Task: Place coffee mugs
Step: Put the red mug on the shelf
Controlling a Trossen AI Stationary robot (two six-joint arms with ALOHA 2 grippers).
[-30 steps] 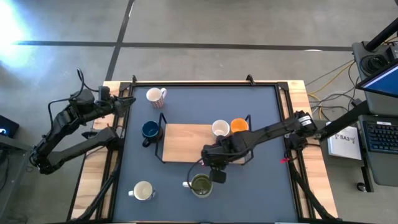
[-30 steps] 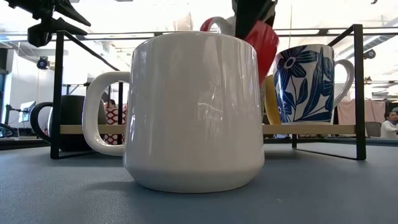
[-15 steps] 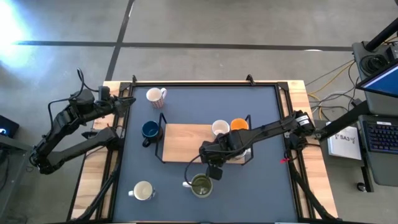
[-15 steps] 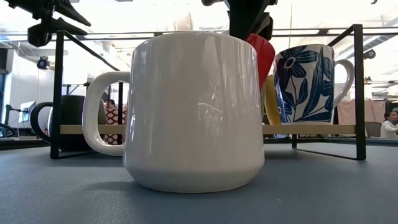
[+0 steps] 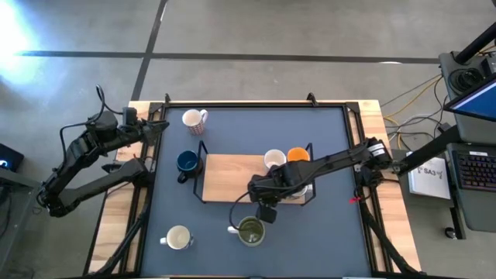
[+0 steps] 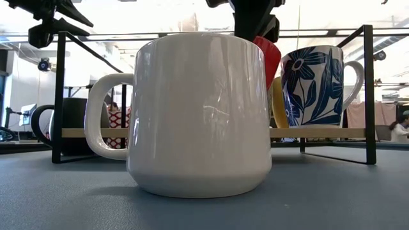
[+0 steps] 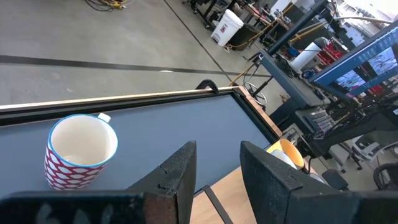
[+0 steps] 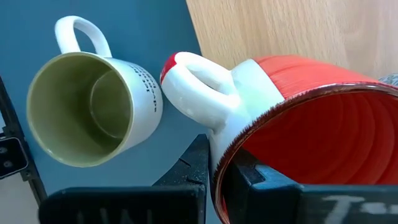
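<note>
My right gripper (image 5: 263, 208) is shut on a red mug (image 8: 298, 118) with a white handle, above the near edge of the wooden rack (image 5: 232, 180). In the low view the red mug (image 6: 270, 56) shows behind a big white mug (image 6: 198, 115). A cream mug with an olive inside (image 8: 87, 118) stands on the table just below it. A white mug (image 5: 273, 160) and an orange mug (image 5: 298, 156) stand on the rack. My left gripper (image 7: 217, 168) waits open at the far left corner, near a white mug with red markings (image 7: 81, 152). My right gripper pinches the red mug's rim (image 8: 219, 163) right beside the handle, one finger inside the mug and one outside. The fingers slant down from the table's right side. The mug is tilted, its mouth toward the wrist, and rests on the rack's board.
A dark blue mug (image 5: 186, 163) stands on the table left of the rack, and a white mug (image 5: 178, 238) sits near the front left. The rack's black frame (image 6: 369, 89) rises around the board. A blue-flowered mug (image 6: 316, 86) stands on the rack.
My right gripper has shifted slightly toward the table's left and rolled a little, still shut on the red mug. In the low view the mug's handle has gone out of sight behind the gripper and the white mug. For the last half second it has moved only slowly.
</note>
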